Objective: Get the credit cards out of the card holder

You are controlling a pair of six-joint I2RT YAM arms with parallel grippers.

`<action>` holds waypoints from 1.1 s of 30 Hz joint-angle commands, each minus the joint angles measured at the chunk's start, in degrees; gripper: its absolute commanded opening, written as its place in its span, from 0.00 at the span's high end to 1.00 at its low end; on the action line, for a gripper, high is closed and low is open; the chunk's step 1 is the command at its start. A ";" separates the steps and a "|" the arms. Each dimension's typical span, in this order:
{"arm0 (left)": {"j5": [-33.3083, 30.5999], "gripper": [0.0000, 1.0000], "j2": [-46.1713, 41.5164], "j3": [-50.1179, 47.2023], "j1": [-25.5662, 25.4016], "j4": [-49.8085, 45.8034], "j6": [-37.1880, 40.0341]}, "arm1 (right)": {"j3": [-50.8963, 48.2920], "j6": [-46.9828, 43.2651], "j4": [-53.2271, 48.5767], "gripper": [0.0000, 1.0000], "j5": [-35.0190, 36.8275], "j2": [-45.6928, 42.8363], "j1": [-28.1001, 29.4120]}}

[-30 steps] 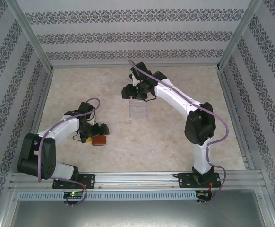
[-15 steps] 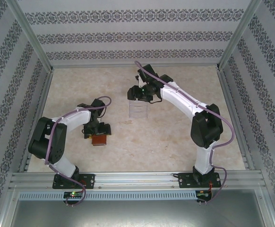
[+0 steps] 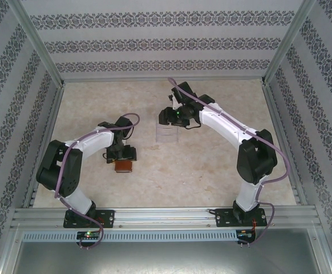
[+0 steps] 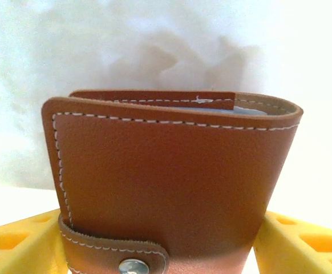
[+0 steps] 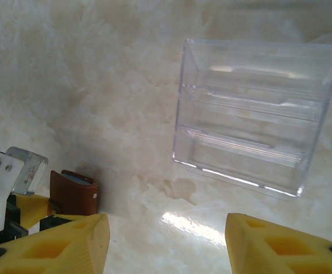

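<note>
Straddling the reddish-brown leather folding card holder (image 4: 166, 171) with the left claw (image 4: 163, 242), jaws wide, one yellow finger (image 4: 17, 240) at each side edge; could not tell whether pressing. Hung the right claw (image 5: 166, 234) spread and empty, clear plastic tray (image 5: 251, 114) ahead. Judged credit cards tucked inside, between left fingers. Risked pinching covers shut on them, or tipping it with an off-centre squeeze.
</note>
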 commanded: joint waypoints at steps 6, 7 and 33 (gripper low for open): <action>0.18 0.22 5.69 8.62 -7.33 -3.71 -3.84 | -9.71 1.41 2.87 0.44 0.34 -7.15 -3.18; 0.46 0.22 6.78 9.78 -8.38 -3.76 -4.24 | -10.66 1.41 3.27 0.44 0.23 -7.77 -3.54; -5.20 0.15 12.31 23.59 -17.13 -12.82 -7.71 | -24.44 1.25 7.21 0.44 -2.78 -16.00 -8.87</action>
